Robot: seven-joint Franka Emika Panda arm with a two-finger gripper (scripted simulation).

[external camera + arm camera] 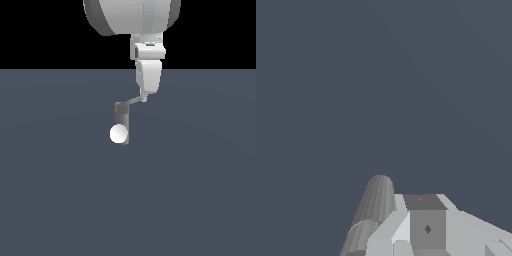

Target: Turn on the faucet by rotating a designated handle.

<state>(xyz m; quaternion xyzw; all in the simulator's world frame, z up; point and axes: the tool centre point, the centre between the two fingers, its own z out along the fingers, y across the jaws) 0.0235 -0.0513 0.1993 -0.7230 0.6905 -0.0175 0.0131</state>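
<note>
The faucet (121, 119) is a small dark grey post standing on the floor, with a white ball (119, 134) on its front. Its handle (133, 101), a thin light grey lever, juts from the post's top toward the exterior view's right. My gripper (144, 96) hangs straight down over the lever's free end, and its tip touches or nearly touches that end. The exterior view shows the fingers as one block, so their gap is hidden. In the wrist view a ribbed grey bar (374, 205) lies beside my fingers (426, 227).
A flat dark blue-grey floor (200, 190) stretches all around the faucet. The large white-grey arm (131, 15) looms above and behind the gripper. Nothing else stands in view.
</note>
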